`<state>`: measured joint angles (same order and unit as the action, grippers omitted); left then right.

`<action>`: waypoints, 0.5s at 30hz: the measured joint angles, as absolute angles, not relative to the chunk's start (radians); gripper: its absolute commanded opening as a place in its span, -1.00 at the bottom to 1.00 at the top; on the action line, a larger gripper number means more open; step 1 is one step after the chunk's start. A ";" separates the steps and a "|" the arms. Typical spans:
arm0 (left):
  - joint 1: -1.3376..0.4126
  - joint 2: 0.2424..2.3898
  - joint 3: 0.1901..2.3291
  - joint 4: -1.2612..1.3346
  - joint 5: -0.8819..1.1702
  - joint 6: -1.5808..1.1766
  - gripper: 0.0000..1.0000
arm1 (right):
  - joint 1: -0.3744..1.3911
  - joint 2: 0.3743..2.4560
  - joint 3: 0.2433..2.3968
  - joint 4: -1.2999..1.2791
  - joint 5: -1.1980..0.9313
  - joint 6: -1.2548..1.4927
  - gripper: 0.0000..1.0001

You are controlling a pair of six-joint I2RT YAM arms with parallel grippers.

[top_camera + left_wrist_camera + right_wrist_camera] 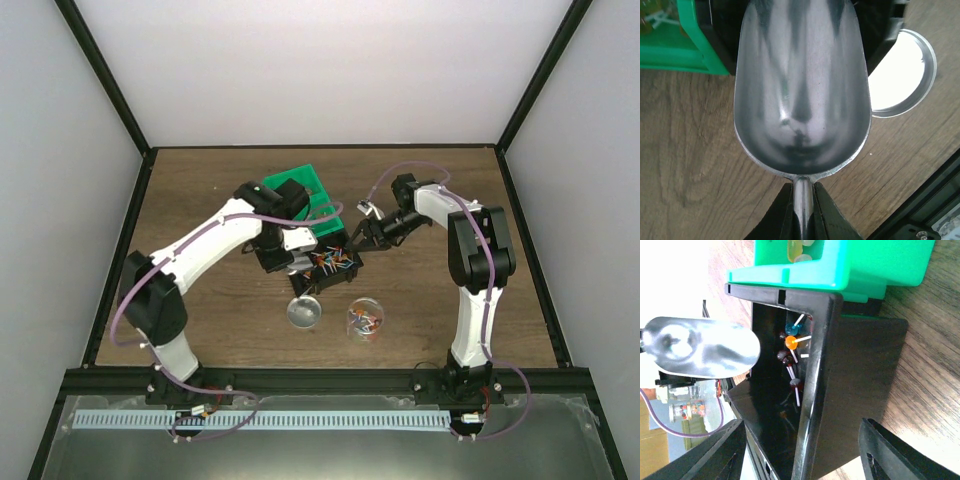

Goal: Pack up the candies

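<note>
**Candies and their containers.** The candies [333, 262] lie heaped in the black bin [860, 380] at the table's centre. A few more sit in the clear cup [366, 320], which stands at 5 o'clock from the bin and apart from it. The green bin [300, 185] abuts the black bin at 11 o'clock.

**Grippers.** The left gripper [802, 200] is clenched on the handle of a metal scoop [802, 85], near the bin's 9 o'clock edge. A round shiny lid [905, 75] lies flat on the wood at the bowl's 2 o'clock in the left wrist view. The right gripper [801, 425] stands at the bin's 3 o'clock side with jaws spread and grasping nothing. The bin's wall lies between its fingers, and whether they touch it cannot be told.

**Open room.** Bare table [240, 330] lies at 9 o'clock, at 3 o'clock beyond the right arm, and along the far strip at 12 o'clock.

**View differences.**
- **Left wrist view:** it best shows the scoop's bowl empty.
- **Right wrist view:** it best shows white sticks on the blue, orange and dark red candies in the bin's corner.
- **Top view:** it alone shows both arms together.
</note>
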<state>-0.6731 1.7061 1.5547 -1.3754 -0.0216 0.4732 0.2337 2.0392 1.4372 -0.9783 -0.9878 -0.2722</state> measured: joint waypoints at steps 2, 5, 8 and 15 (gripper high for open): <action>-0.674 1.750 1.573 -1.388 -0.046 0.448 -0.92 | 0.234 2.039 1.441 -0.978 -0.993 -0.270 0.18; -0.678 1.793 1.591 -1.389 -0.071 0.424 -0.92 | 0.234 2.039 1.445 -0.978 -0.997 -0.271 0.13; -0.690 1.814 1.596 -1.393 -0.088 0.411 -0.92 | 0.234 2.039 1.447 -0.978 -1.009 -0.271 0.06; -0.705 1.897 1.634 -1.400 -0.105 0.378 -0.92 | 0.236 2.039 1.449 -0.978 -1.031 -0.271 -0.05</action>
<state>-0.7052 1.8969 1.6341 -1.3998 -0.1055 0.3779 0.2356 2.0392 1.4487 -0.9783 -1.0306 -0.2707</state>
